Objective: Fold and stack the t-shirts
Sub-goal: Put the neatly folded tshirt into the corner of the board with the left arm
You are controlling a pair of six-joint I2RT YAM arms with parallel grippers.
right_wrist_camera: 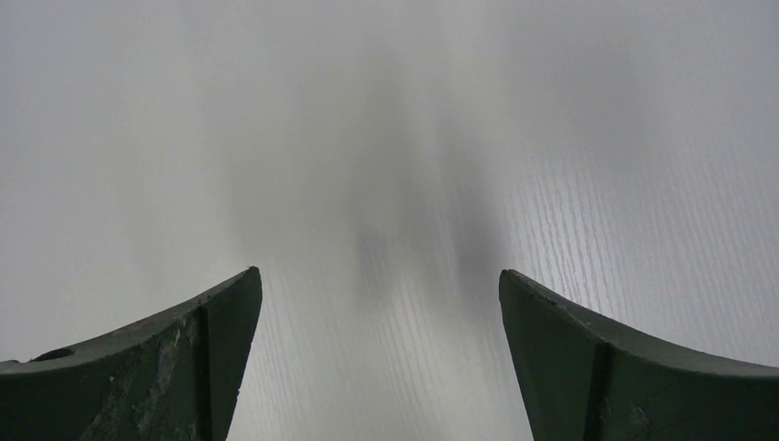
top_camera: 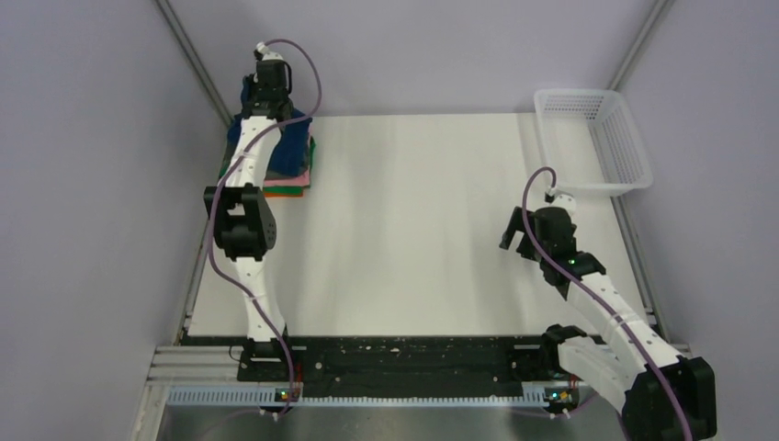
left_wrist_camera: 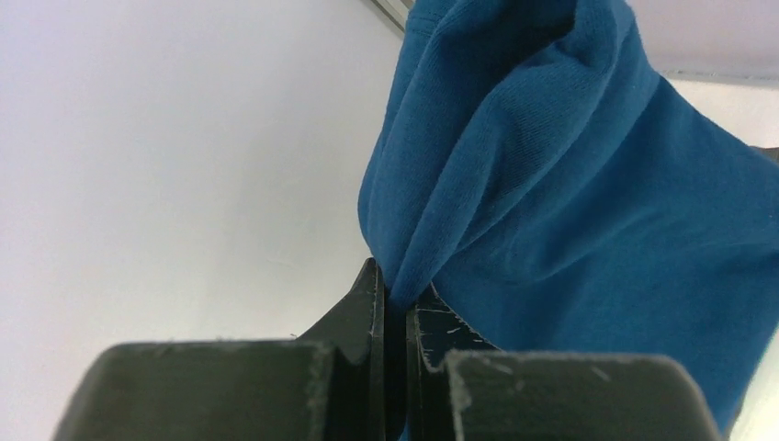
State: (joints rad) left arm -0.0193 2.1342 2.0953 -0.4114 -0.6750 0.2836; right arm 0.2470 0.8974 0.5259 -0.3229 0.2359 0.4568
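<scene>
Above the table [top_camera: 413,230], a tee [left_wrist_camera: 570,184] is being pinched by the left gripper [left_wrist_camera: 393,308], stack [top_camera: 294,188] beneath it; the right gripper [right_wrist_camera: 378,354] is gaping, empty. The fold could be lost through slipping cloth.

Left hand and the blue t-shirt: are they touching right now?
Touching. The left wrist view shows a bunched fold of the blue t-shirt pinched at the tips of the left hand, whose jaws are shut on the cloth.
</scene>
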